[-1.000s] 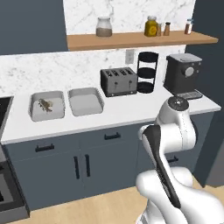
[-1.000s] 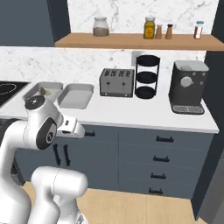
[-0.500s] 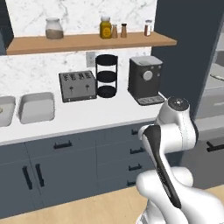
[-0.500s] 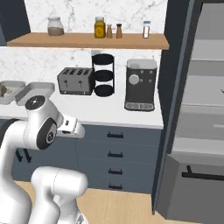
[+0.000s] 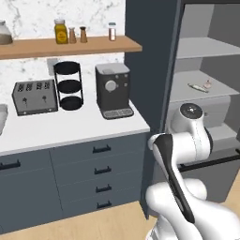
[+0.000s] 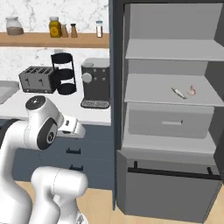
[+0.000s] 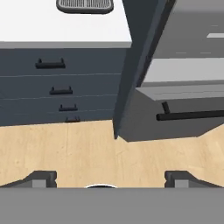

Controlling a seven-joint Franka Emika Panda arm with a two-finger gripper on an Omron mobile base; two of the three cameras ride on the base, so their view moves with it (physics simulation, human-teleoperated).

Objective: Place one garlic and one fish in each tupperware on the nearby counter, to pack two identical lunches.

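A slim pale fish (image 6: 178,92) and a pinkish-white garlic (image 6: 191,90) lie side by side on the middle shelf of an open tall grey cabinet (image 6: 170,52). The left base view shows the same fish (image 5: 196,87) and garlic (image 5: 207,85). One pale grey tupperware (image 6: 6,91) shows partly at the far left of the white counter (image 6: 17,107); its edge (image 5: 1,119) is cut off by the frame. My gripper (image 7: 111,181) is open and holds nothing. It points down at the wooden floor in front of the dark drawers.
On the counter (image 5: 61,129) stand a toaster (image 5: 33,96), a black tiered stand (image 5: 69,86) and a dark coffee machine (image 5: 112,90). A wooden shelf (image 5: 70,46) with jars hangs above. The cabinet's lower drawer (image 6: 168,183) juts out beside the counter's end.
The whole picture has slid left because the base drove to the right. The trays moved to the frame edge and the open cabinet came into view. The arm's pose and the open jaws are unchanged.
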